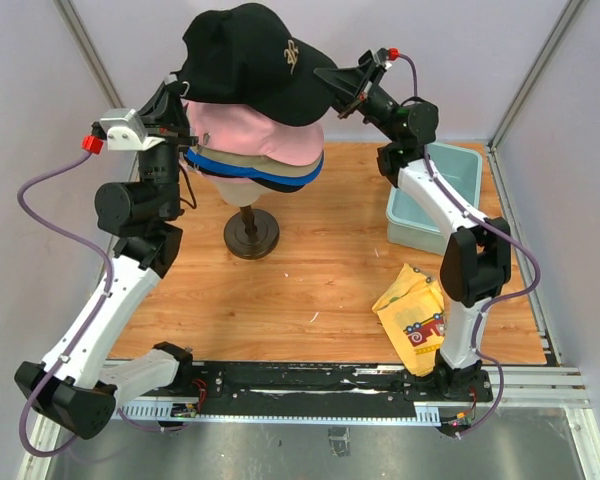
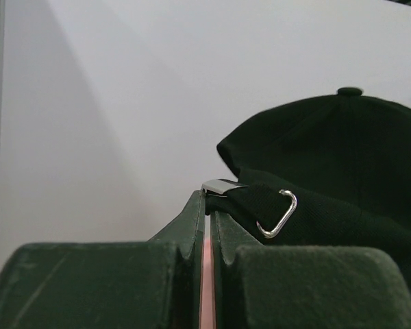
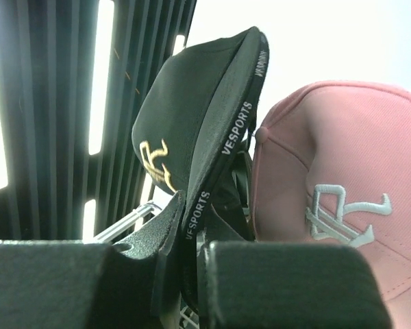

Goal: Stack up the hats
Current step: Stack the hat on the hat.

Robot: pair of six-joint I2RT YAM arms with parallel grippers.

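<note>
From above, the black cap (image 1: 245,50) hangs over the pink cap (image 1: 270,135), which tops a pile of other caps (image 1: 280,175) on the mannequin head (image 1: 238,190). The left fingers (image 1: 176,100) pinch its back and the right fingers (image 1: 337,88) its brim. A bin (image 1: 460,170) and a yellow cloth (image 1: 415,315) sit on the bench (image 1: 310,270)

Left wrist: the left fingers (image 2: 194,219) are clamped on the black cap's strap (image 2: 253,202), beside its buckle (image 2: 281,212)

Right wrist: the right fingers (image 3: 166,223) are clamped on the brim's edge (image 3: 219,157), with the pink cap (image 3: 342,157) just beside it
</note>
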